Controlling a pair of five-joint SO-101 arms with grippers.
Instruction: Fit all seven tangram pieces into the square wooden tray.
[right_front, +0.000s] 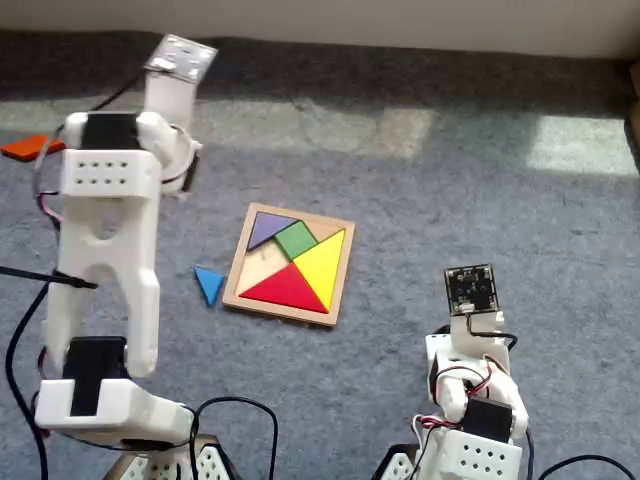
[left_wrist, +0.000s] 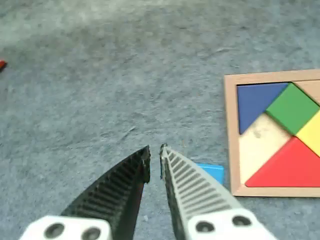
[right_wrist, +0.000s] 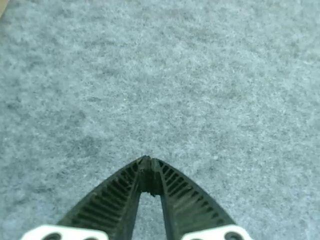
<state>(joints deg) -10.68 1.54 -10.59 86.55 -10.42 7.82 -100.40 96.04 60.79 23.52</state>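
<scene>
The high view looks steeply down over the whole carpet (right_front: 450, 200). Both wrist views sit close above it, and the left shares the tray (left_wrist: 231, 135) with the high view.

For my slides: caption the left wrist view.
Left gripper above grey carpet, a loose blue piece beside it, the partly filled wooden tray nearby.

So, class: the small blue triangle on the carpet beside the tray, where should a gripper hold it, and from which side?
Probably from above: the blue triangle lies flat on the carpet, so only its thin edges can be pinched. Grip across its wide end; it lies clear of the tray.
</scene>
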